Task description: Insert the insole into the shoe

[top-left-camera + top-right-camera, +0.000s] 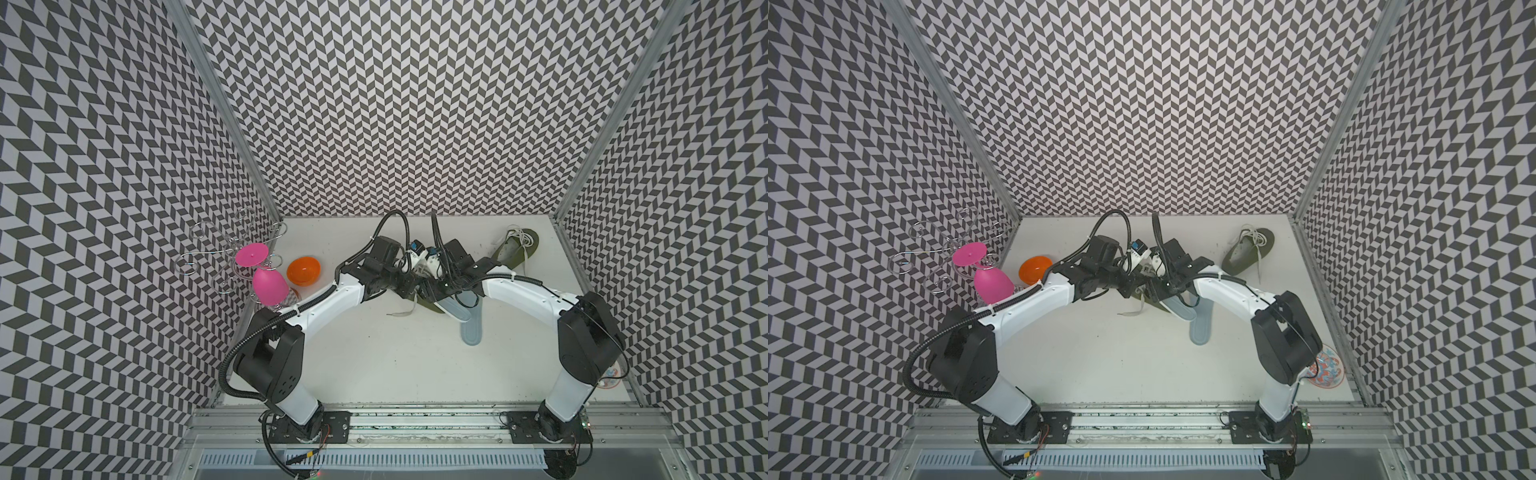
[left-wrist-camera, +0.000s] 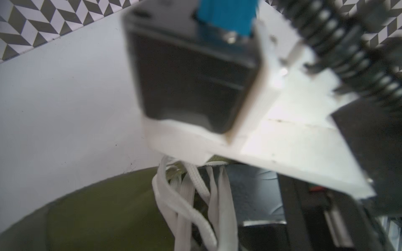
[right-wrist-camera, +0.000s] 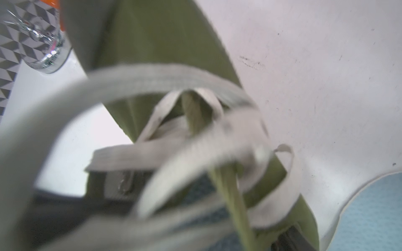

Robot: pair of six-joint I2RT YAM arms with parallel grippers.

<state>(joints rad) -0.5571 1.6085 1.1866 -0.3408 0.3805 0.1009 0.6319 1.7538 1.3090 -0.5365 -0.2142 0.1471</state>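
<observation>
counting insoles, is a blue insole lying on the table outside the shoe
Yes, a blue insole lies flat on the white table, its near end sticking out from under the right arm.

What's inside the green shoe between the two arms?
Through the white laces, a blue-grey insole shows inside the shoe; the green fabric hides how far forward it reaches.

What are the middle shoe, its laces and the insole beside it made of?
Shoe: matte olive cloth, probably canvas; it creases softly. Laces: flat white woven tape, ribbing visible. Insole: pale blue, dimpled matte surface, likely foam.
</observation>
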